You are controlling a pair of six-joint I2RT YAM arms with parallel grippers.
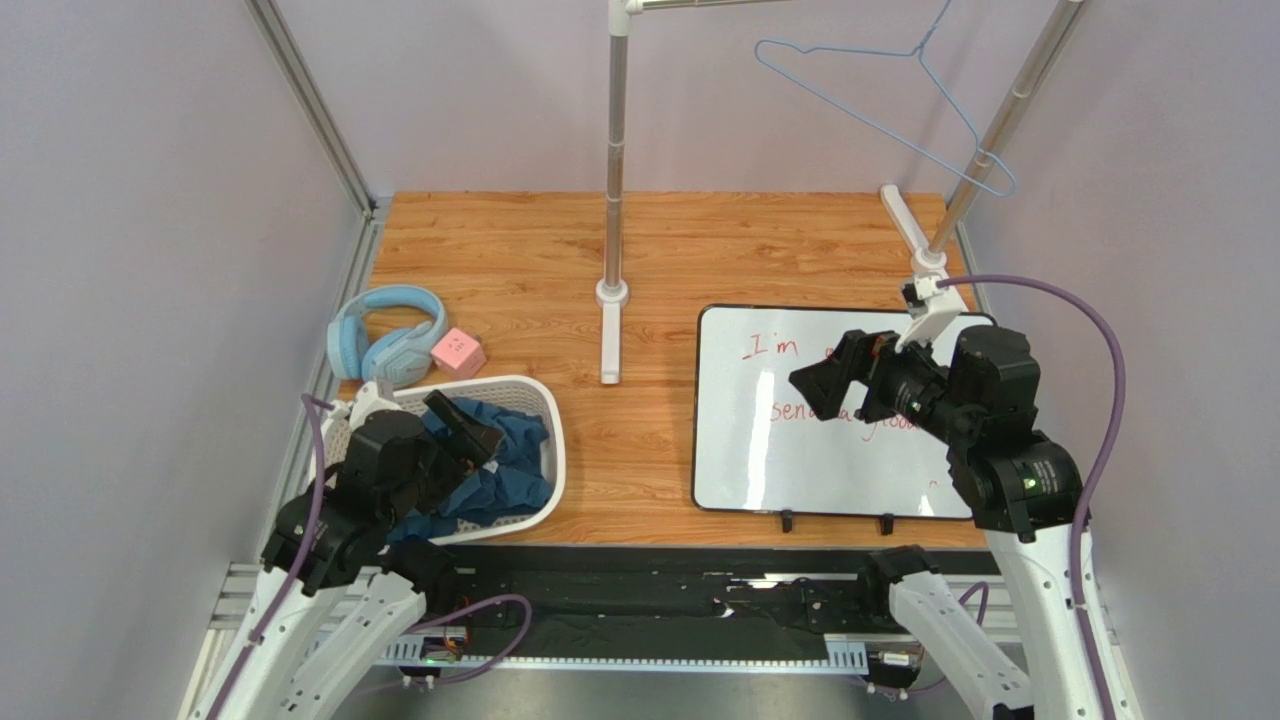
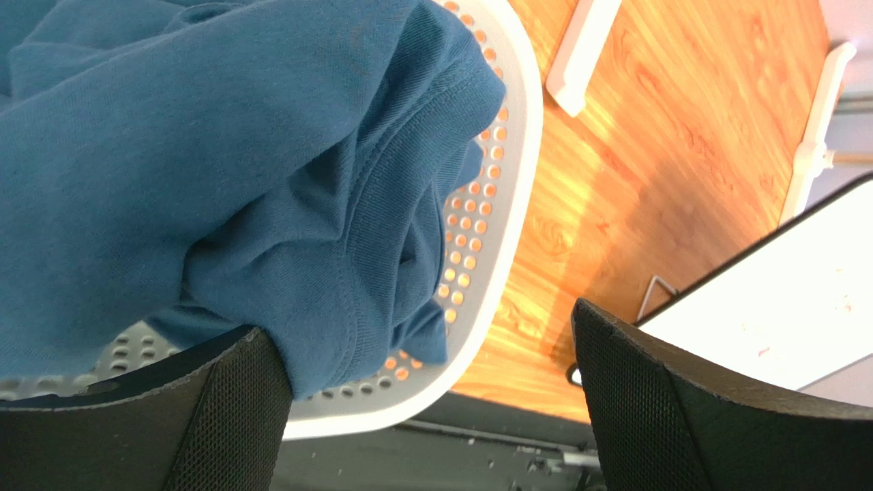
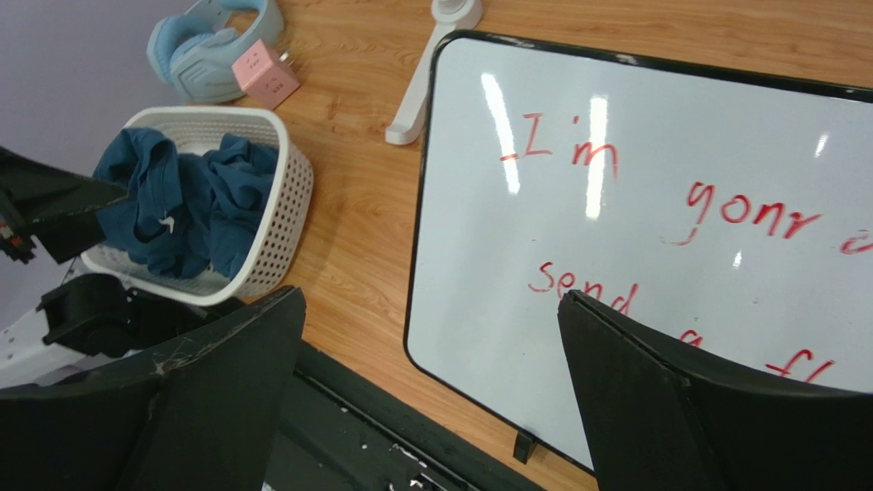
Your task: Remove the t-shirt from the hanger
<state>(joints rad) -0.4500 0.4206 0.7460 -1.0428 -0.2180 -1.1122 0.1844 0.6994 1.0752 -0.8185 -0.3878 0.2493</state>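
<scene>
The dark teal t-shirt (image 1: 504, 458) lies bunched in a white perforated basket (image 1: 550, 435) at the near left; it also shows in the left wrist view (image 2: 205, 164) and the right wrist view (image 3: 184, 205). The pale-blue wire hanger (image 1: 887, 98) hangs bare from the rack at the back right. My left gripper (image 1: 478, 435) is open just above the basket, its left finger touching the cloth but not clamping it. My right gripper (image 1: 834, 375) is open and empty above the whiteboard (image 1: 751, 450).
A whiteboard with red writing (image 3: 656, 205) lies at the right. Blue headphones (image 1: 383, 333) and a pink cube (image 1: 458, 354) sit behind the basket. A grey rack pole (image 1: 615, 165) with its white foot stands mid-table; a second slanted pole (image 1: 992, 143) stands at the back right.
</scene>
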